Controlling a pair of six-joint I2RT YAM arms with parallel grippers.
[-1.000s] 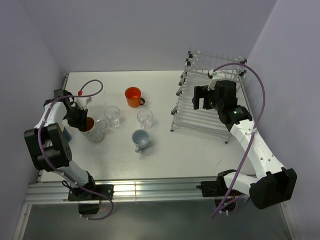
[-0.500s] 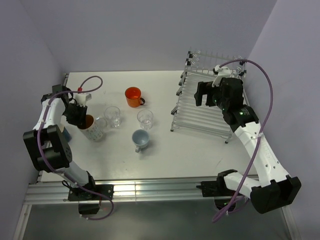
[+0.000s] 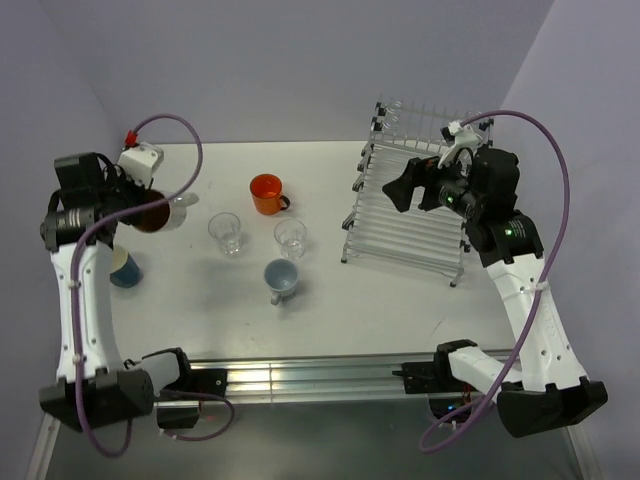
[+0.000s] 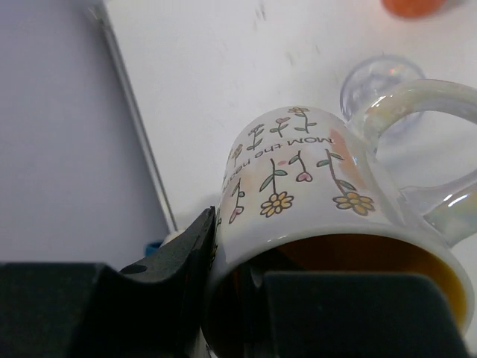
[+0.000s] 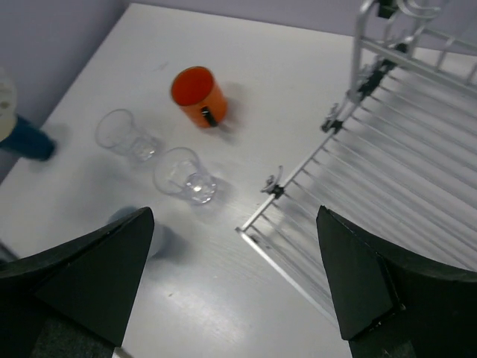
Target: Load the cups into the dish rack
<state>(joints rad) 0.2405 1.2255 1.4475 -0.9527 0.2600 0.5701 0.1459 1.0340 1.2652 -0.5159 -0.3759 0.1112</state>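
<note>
Gripping the white mug with orange inside (image 3: 163, 212), the left gripper (image 3: 138, 206) has its jaws clamped over the rim, one finger outside the flowered wall and the other within the orange mouth. The mug is held tipped on its side above the tabletop (image 3: 400, 300), with its handle pointing toward the dish rack (image 3: 410, 215). It is well off to the rack's left. The rack stands at the right of the tabletop with its far side raised, and none of these cups is in it. The right gripper (image 3: 397, 192) hangs over the rack's left part with its jaws spread wide and nothing between them, and its wrist camera looks down over the rack's near-left corner. The orange mug (image 3: 265, 193) stands upright to the left of the rack, apart from it. Nearer the arms than that mug, two clear tumblers stand apart from each other: the first tumbler (image 3: 291, 236) is closer to the rack and the second tumbler (image 3: 225, 232) is farther left. The pale blue mug (image 3: 281, 278) sits just nearer than the first tumbler. A dark blue cup (image 3: 125, 268) stands far to the left of the rack, below the held mug in the top view.
</note>
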